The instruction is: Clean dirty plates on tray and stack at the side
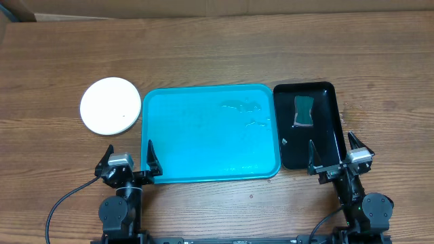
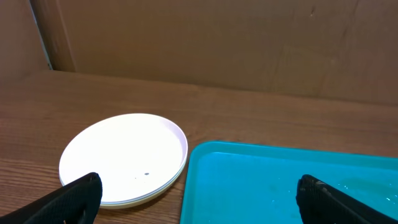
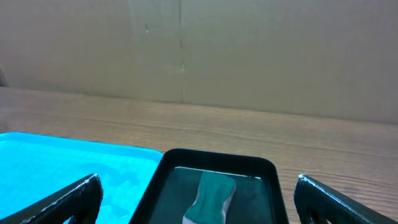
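The turquoise tray [image 1: 210, 135] lies in the middle of the table with wet streaks at its far right and no plates on it. It also shows in the left wrist view [image 2: 286, 186] and the right wrist view [image 3: 62, 162]. A stack of plates [image 1: 110, 106] with a white one on top sits left of the tray; it has a small dark speck. The stack shows in the left wrist view [image 2: 124, 158] with more rims under it. My left gripper [image 1: 129, 161] is open and empty at the tray's near left corner. My right gripper [image 1: 335, 157] is open and empty at the black tray's near end.
A black tray [image 1: 305, 125] stands right of the turquoise tray, holding water and a green sponge [image 1: 303, 110]. The sponge also shows in the right wrist view [image 3: 211, 196]. Cardboard walls stand behind the table.
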